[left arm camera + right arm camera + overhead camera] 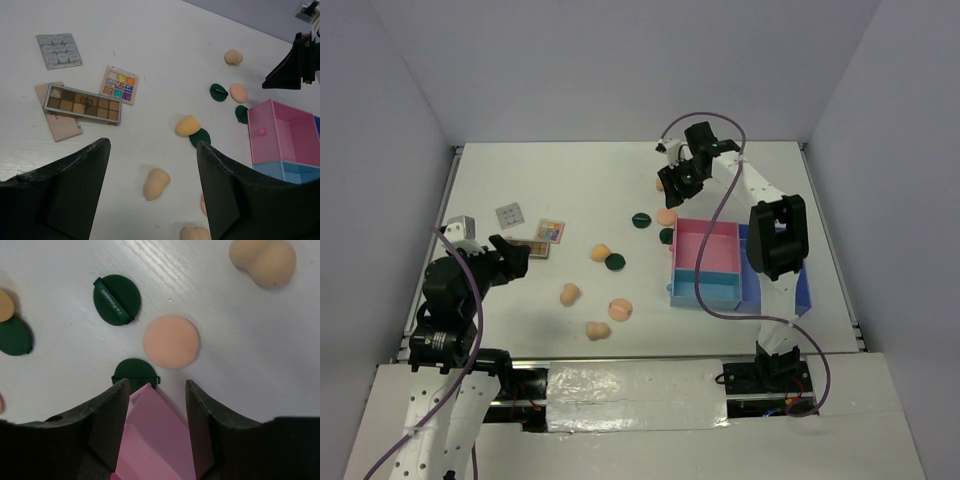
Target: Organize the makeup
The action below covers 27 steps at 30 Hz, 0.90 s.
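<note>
On the white surface (570,180), the round peach pad (171,341) lies near the right end effector (156,385), which stands spread, pinching nothing.

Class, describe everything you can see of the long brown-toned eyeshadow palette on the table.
The long palette is a flat rectangle with a silvery frame and two rows of tan-to-brown squares, one marked with a triangle. It lies face up on the white table, partly over a beige card, close beside a small bright-coloured palette. Nothing holds it.
</note>
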{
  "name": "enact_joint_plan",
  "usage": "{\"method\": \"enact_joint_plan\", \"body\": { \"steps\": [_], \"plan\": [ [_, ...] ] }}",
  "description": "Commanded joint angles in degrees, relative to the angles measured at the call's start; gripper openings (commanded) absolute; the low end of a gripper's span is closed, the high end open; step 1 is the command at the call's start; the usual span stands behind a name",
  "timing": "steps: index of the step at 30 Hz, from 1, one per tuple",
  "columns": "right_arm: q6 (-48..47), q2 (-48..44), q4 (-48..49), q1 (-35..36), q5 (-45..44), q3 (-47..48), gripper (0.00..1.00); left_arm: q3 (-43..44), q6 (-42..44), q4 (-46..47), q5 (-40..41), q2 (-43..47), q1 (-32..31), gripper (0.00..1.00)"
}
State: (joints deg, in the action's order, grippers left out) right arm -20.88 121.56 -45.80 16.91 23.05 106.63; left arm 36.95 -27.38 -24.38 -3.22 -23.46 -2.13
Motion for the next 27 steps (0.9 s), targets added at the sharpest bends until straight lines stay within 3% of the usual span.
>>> {"method": "enact_joint_plan", "body": {
  "steps": [1, 9, 27],
  "plan": [
    [-0.65, 2.10, -2.72, 1.38, -4.06, 4.20, 0.57, 0.32, -0.66, 1.27, 0.50, 0.44, -0.15, 0.82],
    [-2.67, 7.64, -2.37, 1.73, -8.63, 6.57, 0.64, -0.12, -0.93, 1.97, 0.68, 0.96, -0.15, 0.83],
    [-2.06, 12.74, -2.45, 4.36, -8.20, 8.42, 0.60, -0.12, -1.28, 1.53, 1.47, 1.49, -0.15, 0.83]
  ]
}}
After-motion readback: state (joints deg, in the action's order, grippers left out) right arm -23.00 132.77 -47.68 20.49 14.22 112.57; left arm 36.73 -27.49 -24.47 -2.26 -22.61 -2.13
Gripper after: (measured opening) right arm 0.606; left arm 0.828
